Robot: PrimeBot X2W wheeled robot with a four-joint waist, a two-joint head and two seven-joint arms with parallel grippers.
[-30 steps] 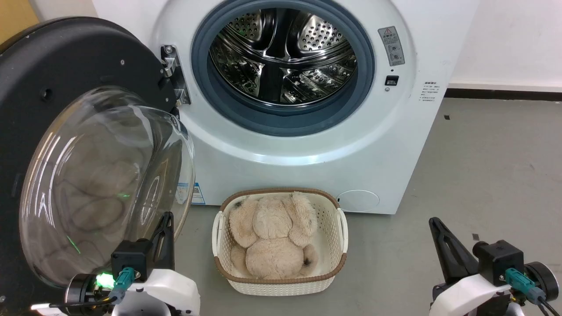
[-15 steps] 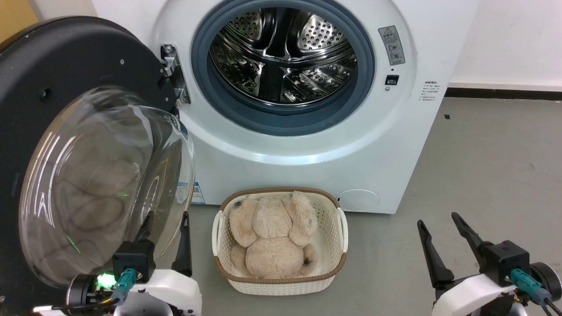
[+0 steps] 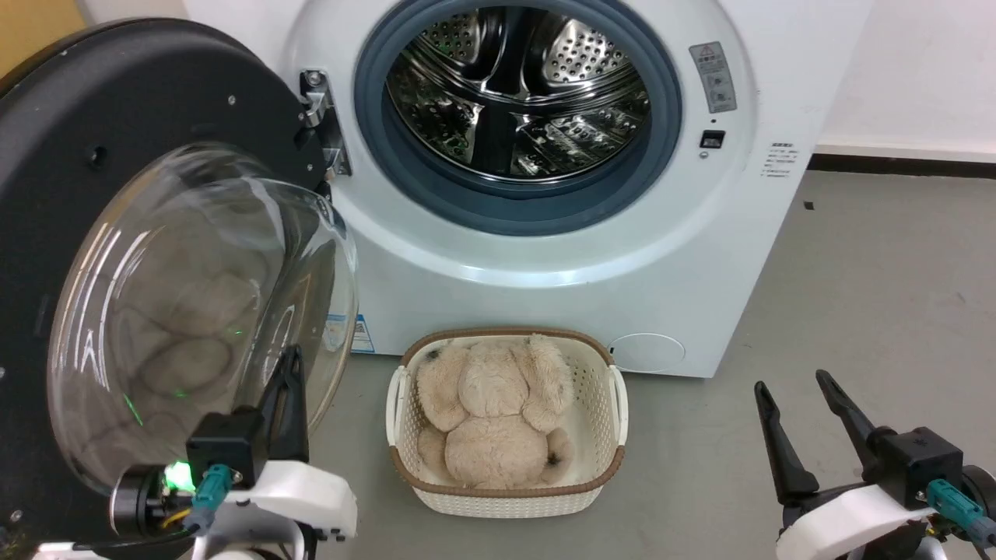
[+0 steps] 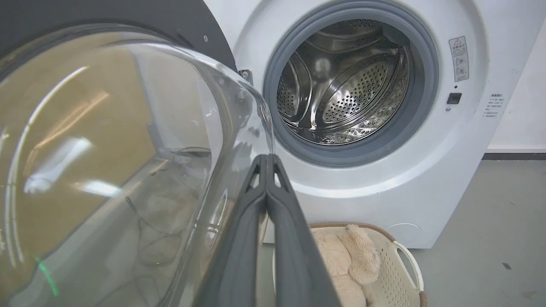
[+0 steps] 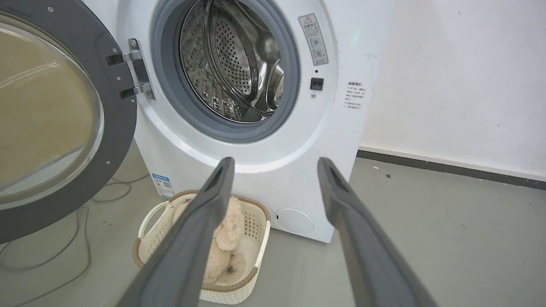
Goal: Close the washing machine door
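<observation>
On the washing machine, the warning sticker and blue label were too small to read. Its door hung wide open leftward, the left hand, fingers pressed together, seemingly touching its glass. The right hand gaped, empty.

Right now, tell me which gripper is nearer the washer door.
Left. The left gripper, shut, is right beside the door, at the lower edge of its glass bulge. The right gripper, open, hovers over the floor beyond the basket, well away from the door.

Warning-triangle sticker and blue label on the washing machine, lettering illegible.
</observation>
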